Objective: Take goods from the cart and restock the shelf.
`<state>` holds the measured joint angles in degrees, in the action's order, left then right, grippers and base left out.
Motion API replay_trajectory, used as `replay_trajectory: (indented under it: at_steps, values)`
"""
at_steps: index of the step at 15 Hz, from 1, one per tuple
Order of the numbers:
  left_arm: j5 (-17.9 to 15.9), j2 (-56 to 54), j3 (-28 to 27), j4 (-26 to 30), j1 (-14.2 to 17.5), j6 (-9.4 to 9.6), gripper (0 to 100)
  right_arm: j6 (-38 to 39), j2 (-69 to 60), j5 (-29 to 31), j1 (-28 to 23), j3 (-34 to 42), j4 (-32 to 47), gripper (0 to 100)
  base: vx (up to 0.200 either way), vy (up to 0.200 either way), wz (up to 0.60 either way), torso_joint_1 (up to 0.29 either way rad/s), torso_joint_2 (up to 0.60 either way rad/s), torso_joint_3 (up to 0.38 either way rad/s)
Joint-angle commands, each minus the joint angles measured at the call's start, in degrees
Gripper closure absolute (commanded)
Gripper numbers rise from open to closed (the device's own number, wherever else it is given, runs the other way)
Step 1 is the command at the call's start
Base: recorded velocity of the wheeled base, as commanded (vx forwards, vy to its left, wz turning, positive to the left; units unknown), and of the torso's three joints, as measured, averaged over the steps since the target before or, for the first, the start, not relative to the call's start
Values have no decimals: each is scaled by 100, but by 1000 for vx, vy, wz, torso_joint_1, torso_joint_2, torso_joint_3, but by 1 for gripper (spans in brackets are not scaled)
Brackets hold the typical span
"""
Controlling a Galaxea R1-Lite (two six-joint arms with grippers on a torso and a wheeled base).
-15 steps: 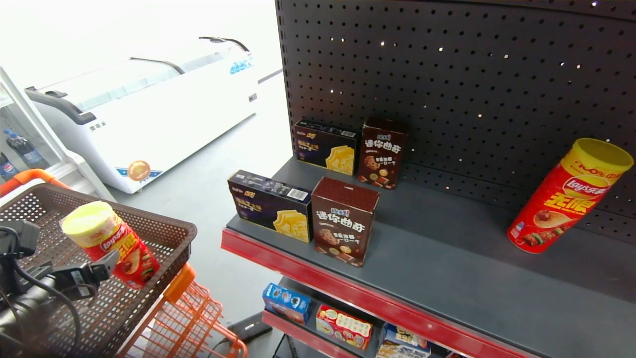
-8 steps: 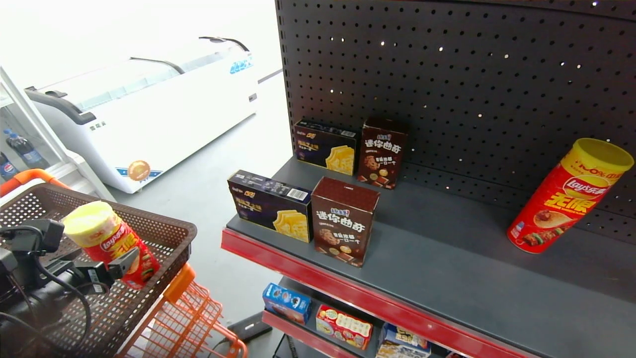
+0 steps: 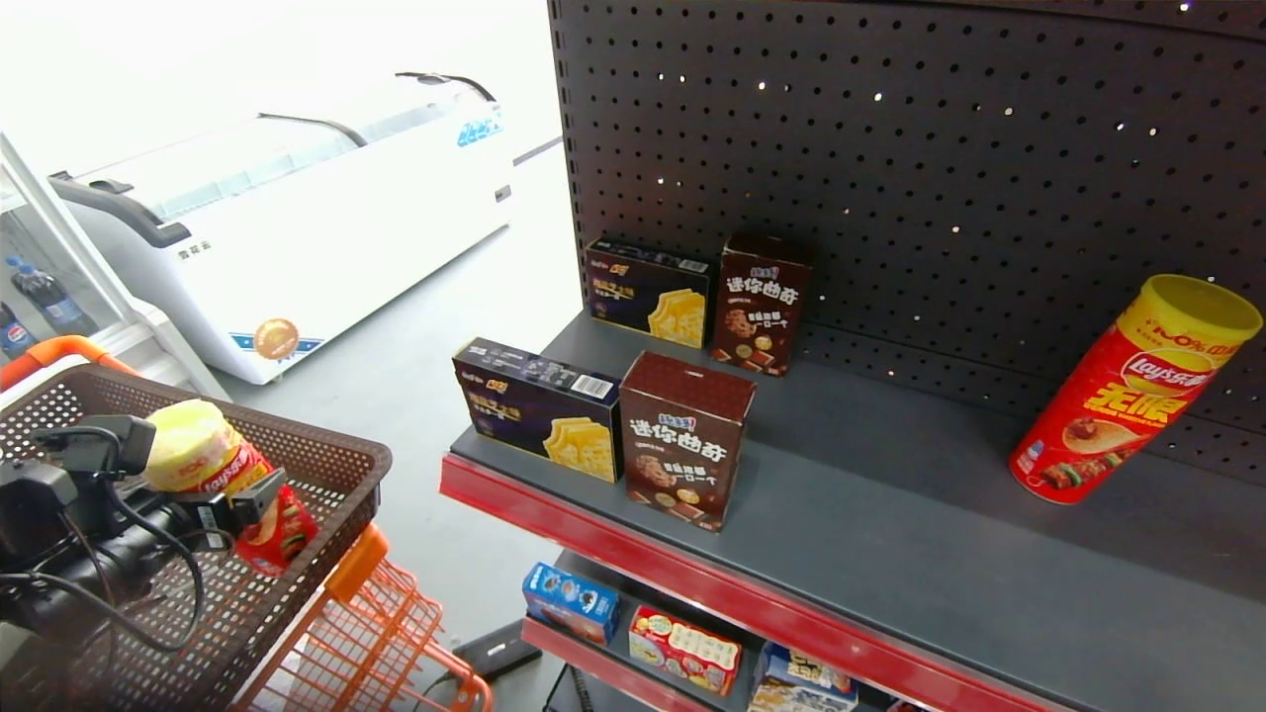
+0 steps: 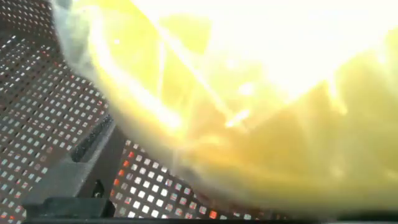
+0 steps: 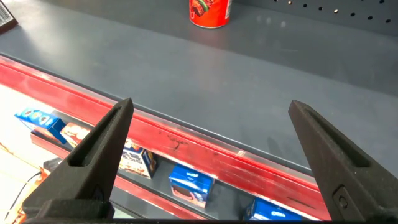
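A red chip can with a yellow lid [image 3: 210, 463] stands tilted in the brown cart basket [image 3: 341, 450] at the lower left. My left gripper [image 3: 229, 491] is at the can's middle and open, with one finger [image 3: 255, 493] in front of the can and the other hidden behind it. In the left wrist view the yellow lid [image 4: 249, 99] looms very close beside one finger [image 4: 81, 168]. My right gripper [image 5: 209, 107] hangs open over the grey shelf's [image 5: 186, 68] red front edge, holding nothing. A second red can [image 3: 1132, 391] stands upright in front of the pegboard on the shelf [image 3: 890, 514].
Two dark blue boxes [image 3: 539, 405] [image 3: 648, 292] and two brown boxes [image 3: 682, 440] [image 3: 760, 302] stand on the shelf's left part. The basket sits on an orange cart frame [image 3: 381, 613]. Packets [image 3: 682, 648] fill the lower shelf. A white freezer [image 3: 297, 227] stands behind.
My left gripper has slid forward along the can in the basket, from beside its lower part to around its middle. The can and the shelf goods have stayed put.
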<state>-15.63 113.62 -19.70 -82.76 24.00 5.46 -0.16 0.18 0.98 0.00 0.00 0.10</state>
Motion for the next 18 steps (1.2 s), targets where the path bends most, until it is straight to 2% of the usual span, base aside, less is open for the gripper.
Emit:
replay_trajectory:
  at_steps: [1, 7, 8, 12, 15, 18]
  values:
    - [7, 284, -218, -12, -62, -10, 0, -2, 8, -1, 0, 0, -1, 0, 0, 0, 0, 0, 0, 0]
    - [-2, 697, -807, -91, -361, -63, 0, -2, 8, -1, 0, 0, -1, 0, 0, 0, 0, 0, 0, 0]
    - [-19, 750, -860, -214, -388, -159, 100, -2, 8, -1, 0, 0, -1, 0, 0, 0, 0, 0, 0, 0]
    - [-19, 671, -939, -223, -432, -168, 100, -2, 8, -1, 0, 0, -1, 0, 0, 0, 0, 0, 0, 0]
    - [-19, 214, -948, -153, -432, -186, 100, -2, 8, -1, 0, 0, -1, 0, 0, 0, 0, 0, 0, 0]
    - [16, -876, -1062, 392, -449, -186, 100, -2, 8, -1, 0, 0, -1, 0, 0, 0, 0, 0, 0, 0]
